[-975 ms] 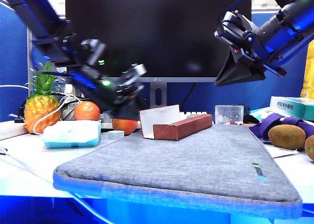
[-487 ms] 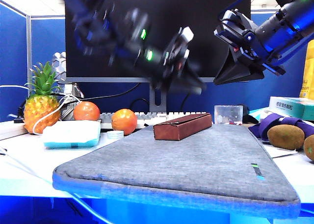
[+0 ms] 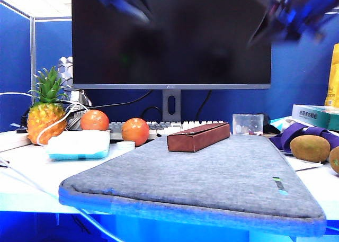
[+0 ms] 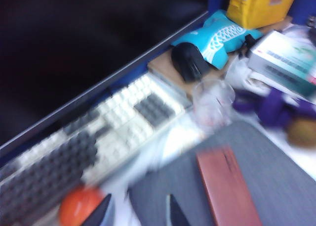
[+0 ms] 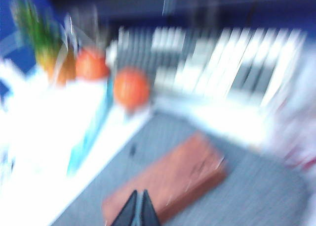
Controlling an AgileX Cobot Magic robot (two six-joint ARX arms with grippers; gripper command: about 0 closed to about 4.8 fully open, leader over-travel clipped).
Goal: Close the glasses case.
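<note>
Closed glasses case (image 3: 198, 136) on mat (image 3: 212, 178) near oranges (image 3: 135, 131); left gripper (image 4: 138, 213) jaws apart, right gripper (image 5: 137, 210) jaws together, both empty.

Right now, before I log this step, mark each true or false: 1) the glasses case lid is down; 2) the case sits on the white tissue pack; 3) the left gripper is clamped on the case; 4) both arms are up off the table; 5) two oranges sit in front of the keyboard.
1) True: the glasses case lies shut, no cream lining showing.
2) False: it rests on the grey mat; the tissue pack lies apart, off the mat.
3) False: the left gripper is open, above the mat, holding nothing.
4) True: both blur high before the monitor; the right gripper hovers shut over the case.
5) True: oranges by the keyboard.
</note>
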